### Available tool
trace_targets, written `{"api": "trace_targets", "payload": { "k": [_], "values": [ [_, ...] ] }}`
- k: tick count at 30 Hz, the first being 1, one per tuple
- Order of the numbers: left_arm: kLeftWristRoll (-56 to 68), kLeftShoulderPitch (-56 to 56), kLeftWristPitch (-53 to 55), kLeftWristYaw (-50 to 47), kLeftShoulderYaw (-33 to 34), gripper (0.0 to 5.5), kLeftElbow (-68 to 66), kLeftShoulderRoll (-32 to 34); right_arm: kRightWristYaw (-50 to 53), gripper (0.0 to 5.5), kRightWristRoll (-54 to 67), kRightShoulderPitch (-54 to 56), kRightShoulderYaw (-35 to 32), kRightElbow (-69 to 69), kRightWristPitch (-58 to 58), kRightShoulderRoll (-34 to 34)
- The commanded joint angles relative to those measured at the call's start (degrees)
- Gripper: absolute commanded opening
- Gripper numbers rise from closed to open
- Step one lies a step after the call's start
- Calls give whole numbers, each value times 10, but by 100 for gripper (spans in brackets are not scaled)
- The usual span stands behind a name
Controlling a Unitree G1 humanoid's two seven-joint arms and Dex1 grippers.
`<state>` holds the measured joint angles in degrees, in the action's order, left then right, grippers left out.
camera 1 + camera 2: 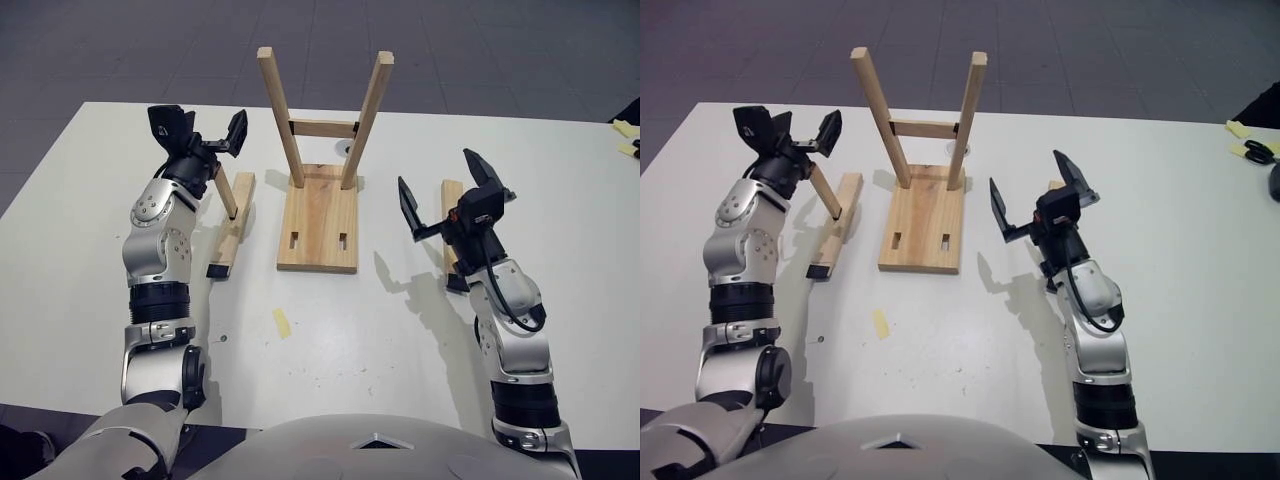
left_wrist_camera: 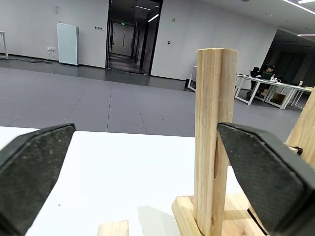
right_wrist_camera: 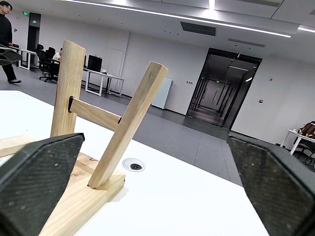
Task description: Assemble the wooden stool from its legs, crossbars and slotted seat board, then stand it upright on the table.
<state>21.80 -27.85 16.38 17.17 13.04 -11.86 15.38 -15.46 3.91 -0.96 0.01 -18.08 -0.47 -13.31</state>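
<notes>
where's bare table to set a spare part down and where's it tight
Free: the near table in front of the seat board, bar a tape scrap; also the far right, past the right gripper. Crowded: both sides of the board, where loose leg parts lie by the open left gripper and under the right one.

We take this for an open-plan office or lab hall. Across the top of the left eye view, a dark grey carpet-tile floor (image 1: 460, 50) runs behind the large white tabletop (image 1: 330, 340). Left wrist view: plain white walls (image 2: 29, 24), a dark open corridor doorway (image 2: 129, 39), a tall white cabinet (image 2: 67, 44) against the wall, and long white desks (image 2: 268, 91) farther off. Right wrist view: long ceiling strip lights (image 3: 197, 19), black office chairs (image 3: 47, 61), and a round cable port (image 3: 133, 164) set in the tabletop.
</notes>
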Motion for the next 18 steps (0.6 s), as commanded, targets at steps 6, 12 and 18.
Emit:
{"api": "trace_targets", "payload": {
  "k": [6, 12, 18],
  "values": [
    [22, -35, 81, -13, 12, 536, 78, 29, 6, 540, 1, 0, 0, -4, 2, 4],
    [36, -77, 107, -26, 23, 536, 136, 41, 4, 540, 0, 2, 2, -2, 0, 3],
    [48, -119, 113, -41, 43, 536, 138, 51, 2, 540, 0, 2, 2, -3, -1, 0]
  ]
}}
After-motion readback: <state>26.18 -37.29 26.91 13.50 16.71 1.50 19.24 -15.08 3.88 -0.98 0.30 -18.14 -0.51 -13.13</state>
